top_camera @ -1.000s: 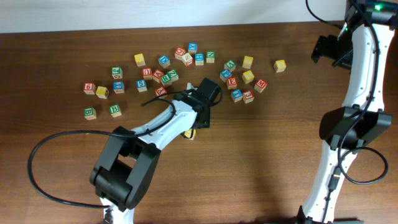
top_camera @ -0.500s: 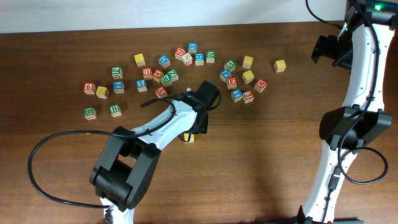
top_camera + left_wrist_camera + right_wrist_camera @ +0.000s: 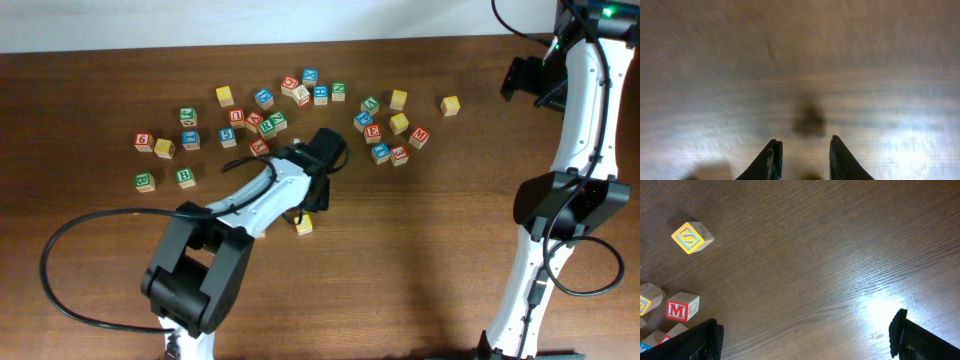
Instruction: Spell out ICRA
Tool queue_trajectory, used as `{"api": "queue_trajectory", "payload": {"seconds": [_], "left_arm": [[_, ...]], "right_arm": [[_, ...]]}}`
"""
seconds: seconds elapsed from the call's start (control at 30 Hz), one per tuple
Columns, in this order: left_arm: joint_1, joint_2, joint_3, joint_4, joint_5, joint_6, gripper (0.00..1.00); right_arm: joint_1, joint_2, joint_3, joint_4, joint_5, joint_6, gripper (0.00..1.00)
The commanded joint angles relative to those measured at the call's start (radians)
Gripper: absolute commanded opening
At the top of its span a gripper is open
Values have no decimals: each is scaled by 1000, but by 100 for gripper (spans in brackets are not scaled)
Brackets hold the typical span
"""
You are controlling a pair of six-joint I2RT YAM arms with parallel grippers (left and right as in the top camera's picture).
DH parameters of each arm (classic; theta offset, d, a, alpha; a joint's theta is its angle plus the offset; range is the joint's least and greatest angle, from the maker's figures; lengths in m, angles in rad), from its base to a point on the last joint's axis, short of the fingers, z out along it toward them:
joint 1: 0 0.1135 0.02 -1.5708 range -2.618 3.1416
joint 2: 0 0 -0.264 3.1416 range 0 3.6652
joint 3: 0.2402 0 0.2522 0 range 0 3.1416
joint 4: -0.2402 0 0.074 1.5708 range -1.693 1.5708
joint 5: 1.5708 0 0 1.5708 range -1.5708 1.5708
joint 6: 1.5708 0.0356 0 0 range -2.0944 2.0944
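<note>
A yellow cube [image 3: 304, 224] lies near another, partly hidden cube on the wooden table [image 3: 420, 250], in front of the scattered letter cubes; its letter is too small to read. My left gripper [image 3: 314, 203] hovers just behind it, apart from it. In the left wrist view the left gripper [image 3: 804, 141] is open, with only bare, blurred wood between its fingertips. My right gripper [image 3: 525, 78] sits at the far right and stands wide open in the right wrist view [image 3: 805, 335], over bare wood. Red and green letter cubes lie among the scatter [image 3: 300, 95]; from above I cannot pick out I, R or A.
Letter cubes spread across the far half of the table from a red one [image 3: 144, 141] to a yellow one [image 3: 450, 105]. The right wrist view shows a yellow S cube [image 3: 690, 236] and a red M cube [image 3: 679, 309]. A black cable [image 3: 70, 260] loops at the front left.
My left gripper carried the yellow cube a little toward the front, opened and let it go. The right arm has not moved.
</note>
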Motion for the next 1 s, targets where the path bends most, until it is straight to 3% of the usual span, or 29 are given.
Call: {"api": "queue_trajectory", "payload": {"seconds": [0.0,0.47,0.6,0.77,0.97], "left_arm": [[21,3,-5,34,-57,-9,24],[31,3,-4,59,-80,-4,23],[32,2,34,51,-82,126,29],[35,2,112,-54,-78,201,13],[37,4,111,-174,-58,166,7]], "right_arm": [[6,-10,-4,-2,-2,8,98],[5,-10,-4,-2,-2,8,98],[5,-10,-4,-2,-2,8,98],[5,-10,-4,-2,-2,8,98],[6,-10,-4,-2,-2,8,98]]}}
